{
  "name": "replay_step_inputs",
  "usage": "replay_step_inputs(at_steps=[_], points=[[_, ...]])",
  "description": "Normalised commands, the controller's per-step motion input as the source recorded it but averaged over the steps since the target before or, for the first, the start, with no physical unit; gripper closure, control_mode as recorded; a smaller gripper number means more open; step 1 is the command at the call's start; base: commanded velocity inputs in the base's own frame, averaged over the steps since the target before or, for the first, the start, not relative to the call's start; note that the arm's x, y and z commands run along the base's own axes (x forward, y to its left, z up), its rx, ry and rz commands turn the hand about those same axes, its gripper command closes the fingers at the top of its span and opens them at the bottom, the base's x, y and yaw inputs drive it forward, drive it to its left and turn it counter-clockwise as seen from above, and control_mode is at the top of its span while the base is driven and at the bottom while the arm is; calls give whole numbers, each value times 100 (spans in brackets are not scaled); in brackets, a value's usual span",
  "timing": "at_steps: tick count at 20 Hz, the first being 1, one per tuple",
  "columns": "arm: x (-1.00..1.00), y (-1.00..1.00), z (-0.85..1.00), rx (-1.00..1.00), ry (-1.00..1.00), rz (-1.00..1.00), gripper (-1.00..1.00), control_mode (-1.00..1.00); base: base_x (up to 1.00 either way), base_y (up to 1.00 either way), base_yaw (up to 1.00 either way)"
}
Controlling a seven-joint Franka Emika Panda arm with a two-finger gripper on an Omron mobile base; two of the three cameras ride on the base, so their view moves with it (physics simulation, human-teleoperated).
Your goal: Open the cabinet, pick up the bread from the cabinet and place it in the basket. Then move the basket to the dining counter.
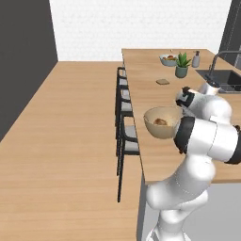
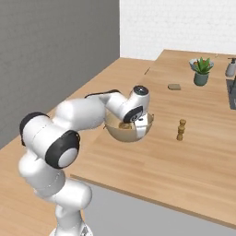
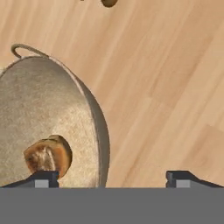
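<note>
The tan woven basket sits on the light-wood dining counter, near the edge lined with stools. The golden-brown bread lies inside it. My gripper is open and points down over the basket's rim. One fingertip is over the inside by the bread and the other is outside over the wood. Neither fingertip touches the rim. The cabinet is out of view.
Dark stools line the counter's left side. A small brown pepper mill stands just right of the basket. Farther back are a potted plant, a flat brown item, a bowl, a bottle and the sink.
</note>
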Motion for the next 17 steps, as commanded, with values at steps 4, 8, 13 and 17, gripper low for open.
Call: replay_step_inputs(at_steps=[4, 8, 13, 17], points=[[-100, 16, 90, -37, -9, 48, -100, -100, 0, 0, 0], [-100, 51, 50, -48, 0, 52, -100, -100, 0, 0, 0], [-100, 62, 24, -42, 0, 48, -100, -100, 0, 0, 0], [-100, 68, 22, -26, 0, 43, -100, -100, 0, 0, 0]])
